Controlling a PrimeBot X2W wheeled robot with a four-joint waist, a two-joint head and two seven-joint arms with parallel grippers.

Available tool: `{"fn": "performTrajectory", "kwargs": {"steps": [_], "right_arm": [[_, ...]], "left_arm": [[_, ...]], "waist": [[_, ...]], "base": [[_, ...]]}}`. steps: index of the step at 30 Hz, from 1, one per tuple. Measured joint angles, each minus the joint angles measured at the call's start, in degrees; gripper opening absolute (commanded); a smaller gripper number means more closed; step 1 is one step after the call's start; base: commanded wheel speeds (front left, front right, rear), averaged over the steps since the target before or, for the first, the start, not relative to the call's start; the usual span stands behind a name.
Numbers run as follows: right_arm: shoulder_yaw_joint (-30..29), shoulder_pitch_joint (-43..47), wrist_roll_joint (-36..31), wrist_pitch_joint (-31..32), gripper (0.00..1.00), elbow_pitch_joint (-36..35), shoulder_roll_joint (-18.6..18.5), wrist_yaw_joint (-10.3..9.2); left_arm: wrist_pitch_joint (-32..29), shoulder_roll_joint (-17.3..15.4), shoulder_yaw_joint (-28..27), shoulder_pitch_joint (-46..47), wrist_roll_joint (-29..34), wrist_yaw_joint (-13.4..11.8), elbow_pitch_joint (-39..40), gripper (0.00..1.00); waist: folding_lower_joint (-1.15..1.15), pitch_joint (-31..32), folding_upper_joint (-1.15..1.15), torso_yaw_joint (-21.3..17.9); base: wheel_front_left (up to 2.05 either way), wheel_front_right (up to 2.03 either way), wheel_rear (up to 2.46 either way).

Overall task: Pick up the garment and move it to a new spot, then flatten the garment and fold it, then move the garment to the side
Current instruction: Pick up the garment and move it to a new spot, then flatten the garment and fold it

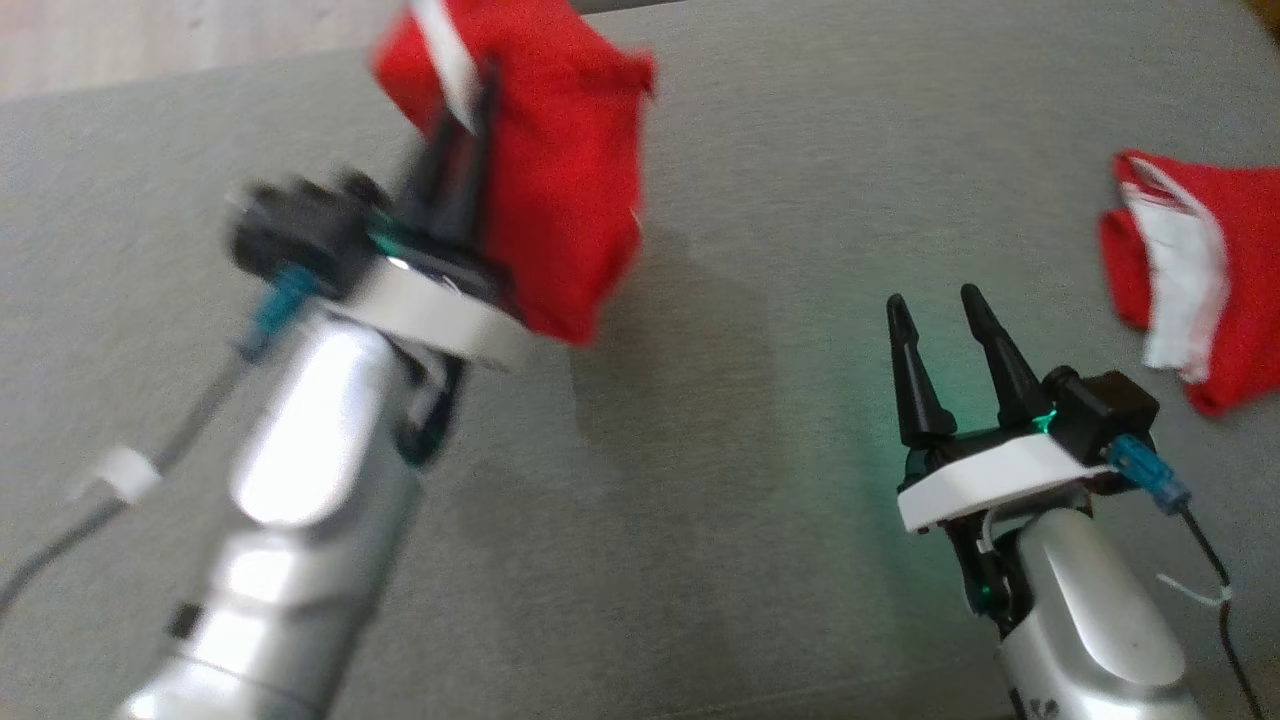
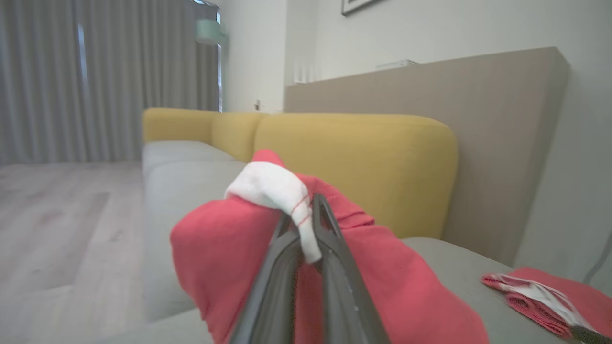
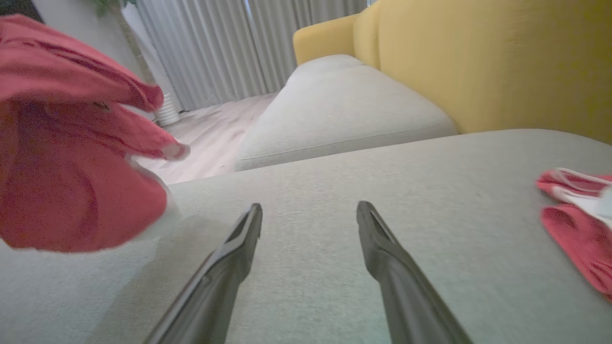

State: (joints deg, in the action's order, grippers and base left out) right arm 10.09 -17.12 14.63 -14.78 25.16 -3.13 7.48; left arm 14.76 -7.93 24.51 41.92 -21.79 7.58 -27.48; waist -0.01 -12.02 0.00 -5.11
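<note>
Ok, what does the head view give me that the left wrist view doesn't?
Head view: the left arm's silver forearm and the right end effector whole, open and empty. Left wrist view: the yellow sofa backrest, grey curtains and wooden floor. Both: the left end effector shut on the red garment with white trim, and a second red-and-white garment lying on the grey fabric seat cushion.
</note>
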Motion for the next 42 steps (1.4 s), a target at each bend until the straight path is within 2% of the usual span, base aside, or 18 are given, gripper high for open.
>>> {"fn": "performTrajectory", "kwargs": {"steps": [5, 6, 7, 8, 11, 15, 23, 26, 33, 42], "right_arm": [[0.38, 0.40, 0.07, 0.00, 1.00, -0.07, 0.02, 0.00], [0.41, 0.40, 0.23, 0.00, 1.00, -0.08, 0.03, 0.00], [0.42, 0.40, 0.33, 0.00, 1.00, -0.08, 0.03, 0.00], [0.41, 0.40, 0.45, 0.00, 1.00, -0.08, 0.03, 0.00], [0.32, 0.41, 0.51, 0.00, 1.00, -0.09, 0.01, 0.00], [0.43, 0.43, 0.79, 0.00, 1.00, -0.12, 0.07, 0.00], [0.43, 3.38, 1.05, 0.00, 1.00, 0.21, 0.08, 0.00], [0.30, 4.12, 1.33, 0.01, 1.00, 0.79, 0.08, 0.00], [-0.75, 7.32, 1.45, 0.01, 1.00, 1.83, 0.10, 0.00], [0.81, 8.53, 2.03, 0.01, 1.00, 2.40, 0.12, 0.00]], "left_arm": [[0.00, 3.76, 4.63, -5.47, -0.32, 0.01, -2.74, 0.00], [0.00, 4.04, 5.09, -6.50, -0.26, 0.00, -3.24, 0.09], [0.00, 4.32, 5.02, -7.63, 0.03, 0.00, -3.71, 0.62], [0.00, 4.55, 5.03, -8.68, 0.51, 0.00, -4.32, 1.00], [-0.05, 5.00, 2.42, -11.96, 1.01, -0.14, -5.47, 1.00], [-0.05, 4.95, -4.11, -16.06, 2.31, -2.24, -4.46, 1.00], [-0.05, 3.83, -16.45, -27.84, 7.75, -5.15, 1.68, 1.00], [-0.05, 3.60, -20.47, -33.44, 9.35, -5.38, 3.78, 1.00], [-0.05, 4.30, -24.85, -43.57, 12.63, -5.21, 8.06, 1.00], [-0.05, 5.04, -24.14, -45.83, 13.47, -4.47, 9.03, 1.00]], "waist": [[0.00, 0.79, 0.00, -5.42], [0.00, 0.84, 0.00, -6.26], [0.00, 0.86, 0.00, -6.98], [0.00, 0.86, 0.00, -7.53], [0.00, 0.90, 0.00, -7.81], [0.00, 1.67, 0.00, -6.26], [0.00, 5.29, 0.00, -2.00], [0.00, 7.06, 0.00, -0.44], [0.00, 10.76, 0.00, 2.73], [0.01, 11.73, 0.00, 4.98]], "base": [[0.00, 0.00, 0.00], [0.00, 0.00, 0.00], [0.00, 0.00, 0.00], [0.00, 0.00, 0.00], [0.00, 0.00, 0.00], [0.00, 0.00, 0.00], [0.00, 0.00, 0.00], [0.00, 0.00, 0.00], [0.00, 0.00, 0.00], [0.00, 0.00, 0.00]]}}
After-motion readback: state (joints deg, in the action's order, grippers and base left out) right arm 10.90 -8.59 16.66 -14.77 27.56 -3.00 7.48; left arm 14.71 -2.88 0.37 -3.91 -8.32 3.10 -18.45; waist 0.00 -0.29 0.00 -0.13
